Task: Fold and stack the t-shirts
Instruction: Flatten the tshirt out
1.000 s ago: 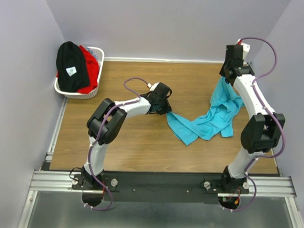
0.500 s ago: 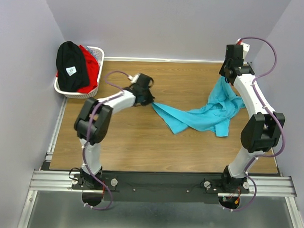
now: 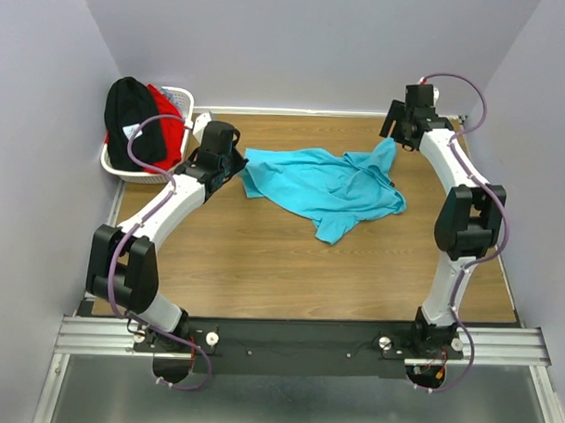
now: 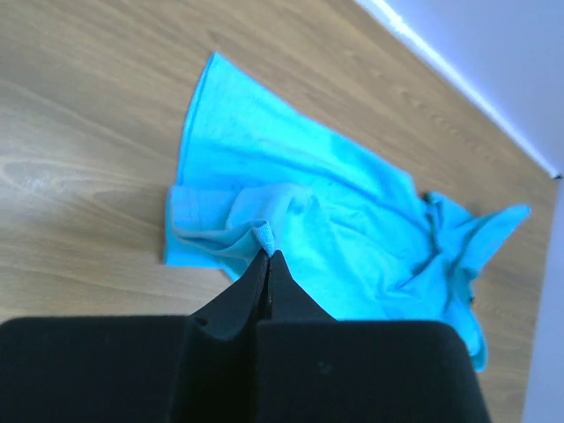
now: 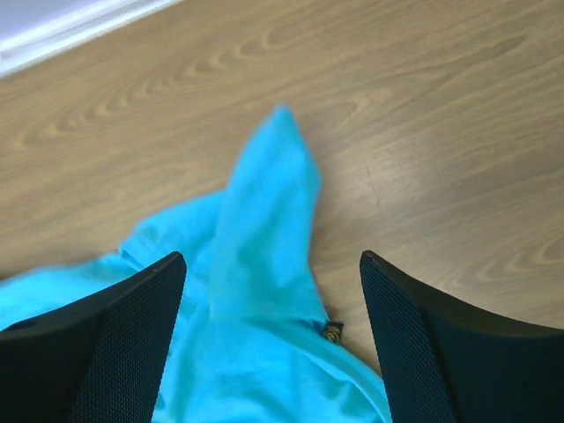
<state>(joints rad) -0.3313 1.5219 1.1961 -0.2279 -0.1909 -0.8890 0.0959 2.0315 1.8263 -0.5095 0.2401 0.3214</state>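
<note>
Jaws on the left gripper (image 4: 267,257) are clamping a fold at the edge of the turquoise shirt (image 3: 313,180). The right gripper (image 5: 271,264) is hanging spread wide over the other end, holding nothing. The shirt is lying mostly flat on the table (image 3: 262,257), far middle, bunching at the right end and the near flap. The black shirt (image 3: 128,109) and red shirt (image 3: 167,115) are sitting piled in the basket (image 3: 144,177), far left.

Cloth is looking light and limp, so it's likely going to sag and bunch from a single pinch. I'd be taking it at two corners or the shoulder seams and pulling taut.

Versus half a second back: right was holding its end up off the table and is now letting go. Left arm is reaching much further left, its edge dragged toward the basket.
</note>
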